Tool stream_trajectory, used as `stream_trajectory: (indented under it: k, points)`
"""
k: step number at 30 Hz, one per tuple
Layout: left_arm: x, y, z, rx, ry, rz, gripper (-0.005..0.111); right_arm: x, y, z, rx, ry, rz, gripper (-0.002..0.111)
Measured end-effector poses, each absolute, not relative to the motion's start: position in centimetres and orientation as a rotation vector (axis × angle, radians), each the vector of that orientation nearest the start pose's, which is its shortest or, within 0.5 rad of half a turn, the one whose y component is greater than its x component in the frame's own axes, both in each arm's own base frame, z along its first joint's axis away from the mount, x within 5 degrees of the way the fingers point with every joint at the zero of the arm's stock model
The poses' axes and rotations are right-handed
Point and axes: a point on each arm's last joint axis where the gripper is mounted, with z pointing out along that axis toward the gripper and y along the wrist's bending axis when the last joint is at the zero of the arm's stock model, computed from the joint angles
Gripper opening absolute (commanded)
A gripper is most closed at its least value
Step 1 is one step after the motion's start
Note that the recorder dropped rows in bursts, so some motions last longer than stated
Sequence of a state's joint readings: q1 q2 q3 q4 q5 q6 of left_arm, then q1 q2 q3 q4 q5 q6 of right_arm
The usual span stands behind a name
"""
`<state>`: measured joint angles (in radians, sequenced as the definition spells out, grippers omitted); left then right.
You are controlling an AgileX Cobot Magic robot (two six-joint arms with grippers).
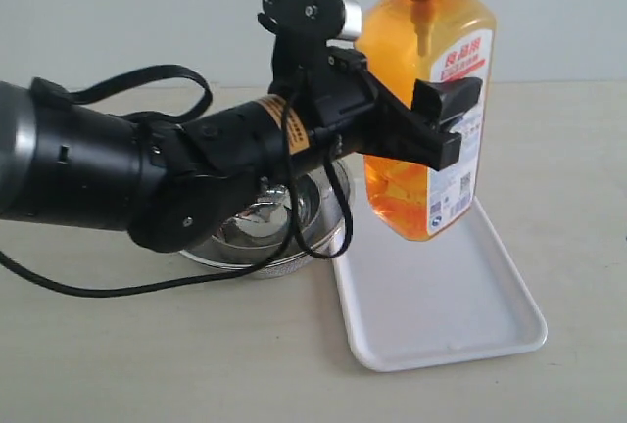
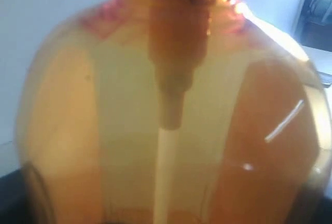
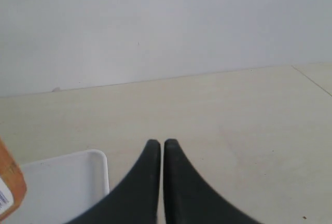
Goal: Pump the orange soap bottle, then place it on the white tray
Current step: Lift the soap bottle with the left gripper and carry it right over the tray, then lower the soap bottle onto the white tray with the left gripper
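The left gripper (image 1: 446, 121) is clamping the orange soap bottle (image 1: 402, 198) around its middle and holding it roughly upright over the far end of the white tray (image 1: 441, 315); I cannot tell whether its base is touching. The right gripper (image 3: 158, 142) is sitting closed on nothing. Placing seems to be in hand, which is calling for lowering the bottle flat onto the tray before releasing.

Left arm (image 1: 98, 168): glossy black, fat cylindrical links, grey band at far left edge of frame. Orange label band (image 1: 279, 115) with black print near wrist. Loose black cables (image 1: 162, 72) loop above and below. Wrist camera (image 1: 313, 12): black, silver end cap, two screws. Right gripper (image 3: 162, 146): matte black jaws, curved, tapering.
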<state>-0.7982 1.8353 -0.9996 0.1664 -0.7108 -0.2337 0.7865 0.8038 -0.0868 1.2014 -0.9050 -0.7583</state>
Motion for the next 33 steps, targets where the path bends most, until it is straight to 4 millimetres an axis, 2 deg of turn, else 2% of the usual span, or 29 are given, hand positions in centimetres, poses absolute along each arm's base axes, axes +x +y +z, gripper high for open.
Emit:
stream_trajectory:
  k: [5,15,28,31,33]
  points:
    - [27.7,-31.1,20.9,0.672,1.560,-0.791,0.005,12.3,2.9,21.1,0.131,1.705,0.040,0.000]
    - [28.3,-31.7,16.8,0.710,1.626,-0.764,0.005,12.3,2.9,21.0,0.135,1.708,0.039,0.000]
    - [28.4,-32.0,14.5,0.743,1.609,-0.746,0.005,12.3,2.9,21.0,0.135,1.709,0.036,0.000]
    - [28.4,-32.0,14.5,0.746,1.602,-0.743,0.014,12.3,2.9,21.0,0.135,1.709,0.036,0.000]
    - [28.4,-32.0,14.5,0.752,1.594,-0.737,0.024,12.3,2.9,21.0,0.134,1.710,0.037,0.000]
